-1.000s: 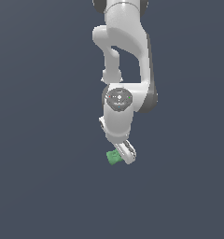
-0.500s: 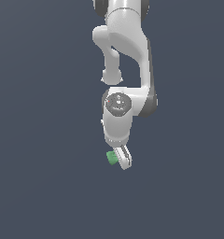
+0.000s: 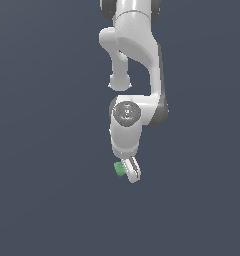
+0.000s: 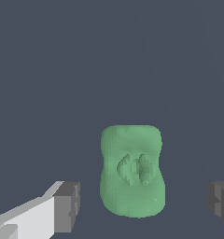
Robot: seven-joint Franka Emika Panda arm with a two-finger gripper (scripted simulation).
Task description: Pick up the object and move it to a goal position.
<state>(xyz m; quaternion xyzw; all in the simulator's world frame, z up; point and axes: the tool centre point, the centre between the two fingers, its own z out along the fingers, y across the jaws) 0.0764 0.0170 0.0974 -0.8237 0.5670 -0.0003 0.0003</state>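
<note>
My hand (image 4: 142, 205) stands wide, one dark pad (image 4: 67, 207) on each side of the object (image 4: 131, 171) and neither touching it, so a squeeze should catch its narrow sides. The green piece lies between them with its bumped face toward my wrist. In the exterior view it shows just beside my fingertips, on that view's left. All around is plain dark grey bench (image 3: 42, 200); I see no goal marker.

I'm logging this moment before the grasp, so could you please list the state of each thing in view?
end effector: open, fingers apart on either side of the green object, not touching it.
green object: ungrasped, lying between the fingers with clear gaps on both sides.
arm: reaching down, wrist over the object.
</note>
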